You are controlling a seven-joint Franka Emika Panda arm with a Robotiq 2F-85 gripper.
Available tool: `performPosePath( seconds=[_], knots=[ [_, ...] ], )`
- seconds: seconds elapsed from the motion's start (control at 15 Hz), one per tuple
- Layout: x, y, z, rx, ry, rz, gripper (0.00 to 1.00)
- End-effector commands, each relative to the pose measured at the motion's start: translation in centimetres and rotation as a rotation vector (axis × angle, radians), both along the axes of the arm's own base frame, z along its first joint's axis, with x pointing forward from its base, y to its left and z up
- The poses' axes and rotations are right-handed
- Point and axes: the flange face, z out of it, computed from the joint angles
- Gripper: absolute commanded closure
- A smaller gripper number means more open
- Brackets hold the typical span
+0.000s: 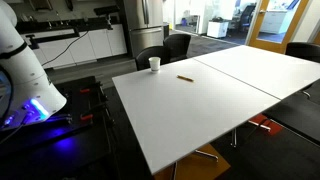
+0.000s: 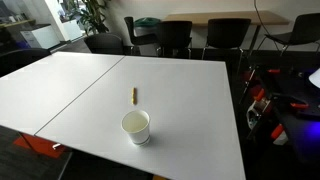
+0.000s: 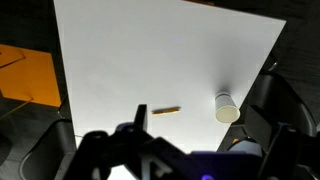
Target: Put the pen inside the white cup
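Okay, you've got:
Pen [image 2: 133,95]: thin brownish-orange stick, flat on white table [image 1: 220,110].
Cup [image 2: 136,126]: small white paper cylinder, upright, nearby.
Gripper [image 3: 165,140]: finger state unclear.

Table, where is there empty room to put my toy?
Nearly all the table is bare: the whole panel across the seam, and the stretch from the pen to the chairs. Only the gap between the pen and the white cup, near one edge, is tight.
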Motion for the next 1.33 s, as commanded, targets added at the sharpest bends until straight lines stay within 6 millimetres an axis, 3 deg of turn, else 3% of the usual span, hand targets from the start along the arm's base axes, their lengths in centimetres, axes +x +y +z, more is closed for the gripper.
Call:
performPosePath(
  seconds=[0.0, 0.33, 0.6, 0.93, 1.27],
  knots=[
    [0.0, 0.0, 0.1, 0.0, 0.001, 0.0, 0.0],
    [0.0, 0.0, 0.1, 0.0, 0.001, 0.0, 0.0],
    [2.0, 0.8, 0.0, 0.014, -0.015, -0.014, 0.0],
    [6.8, 2.7, -0.9, 0.049, -0.04, -0.06, 0.0],
    [13.6, 4.6, -2.4, 0.168, -0.057, -0.23, 0.0]
  ],
)
